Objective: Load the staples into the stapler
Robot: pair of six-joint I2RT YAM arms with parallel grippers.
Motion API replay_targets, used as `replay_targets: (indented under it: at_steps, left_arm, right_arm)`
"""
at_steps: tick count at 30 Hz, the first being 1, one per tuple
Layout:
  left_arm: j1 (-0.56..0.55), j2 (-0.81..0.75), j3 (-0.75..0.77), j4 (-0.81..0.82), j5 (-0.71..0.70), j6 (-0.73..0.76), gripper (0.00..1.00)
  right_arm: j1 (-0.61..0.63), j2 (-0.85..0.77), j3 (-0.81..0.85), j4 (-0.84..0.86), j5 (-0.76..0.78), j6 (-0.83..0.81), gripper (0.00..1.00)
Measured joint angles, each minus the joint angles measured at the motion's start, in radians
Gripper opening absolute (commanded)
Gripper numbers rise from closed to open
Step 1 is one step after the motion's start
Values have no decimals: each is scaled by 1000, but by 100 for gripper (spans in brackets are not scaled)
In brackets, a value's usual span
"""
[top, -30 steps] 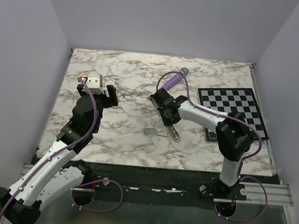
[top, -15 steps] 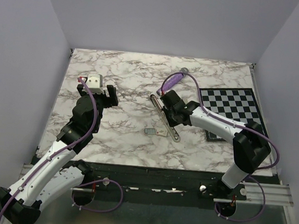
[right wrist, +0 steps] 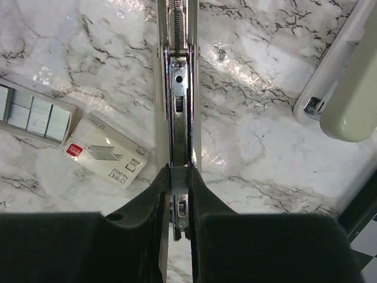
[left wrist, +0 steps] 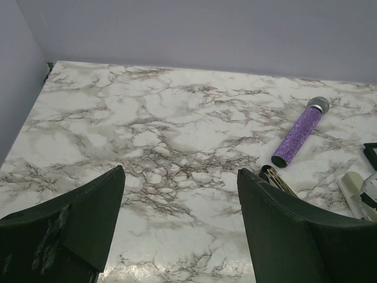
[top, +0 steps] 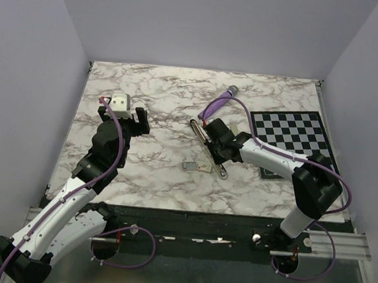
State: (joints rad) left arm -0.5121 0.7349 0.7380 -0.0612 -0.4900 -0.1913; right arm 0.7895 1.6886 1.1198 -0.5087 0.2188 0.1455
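so the stapler [right wrist: 347, 76] is open, right gripper [right wrist: 178, 177] pinching a strip of staples at its rail [right wrist: 179, 88], left gripper [left wrist: 181, 177] gaping empty, staples [right wrist: 35, 115] lying beside their box [right wrist: 106, 156], looks like nothing's loaded yet.

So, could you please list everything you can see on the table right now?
table: one, white-and-grey marble, fills the workspace
checkerboard mat: one, black and white, right edge of the table
purple cylinder: one, glittery purple with a grey tip, back centre
stapler: one, beige-grey with a dark metal rail, opened up, centre
staple box: one, cream-white with a red label, beside the rail
staple block: one, grey metallic, just left of the box
left arm: one, white and black, left side
right arm: one, white and black, right side
left claw: one, black, open above bare marble
right claw: one, black, shut on a strip of staples at the stapler's rail
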Motion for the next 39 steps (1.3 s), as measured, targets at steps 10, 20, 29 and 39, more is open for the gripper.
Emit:
replay_targets:
  at_steps: [10, 20, 29, 39]
  left_arm:
    - [0, 3, 0, 0, 5, 0, 85]
    - [0, 4, 0, 0, 6, 0, 85]
    - [0, 4, 0, 0, 11, 0, 85]
    - [0, 6, 0, 0, 13, 0, 85]
  right_arm:
    - [-8, 0, -5, 11, 0, -19, 21]
    - [-11, 2, -9, 11, -8, -27, 21]
    - [-13, 7, -9, 13, -30, -31, 21]
    - [-19, 8, -9, 14, -31, -34, 21]
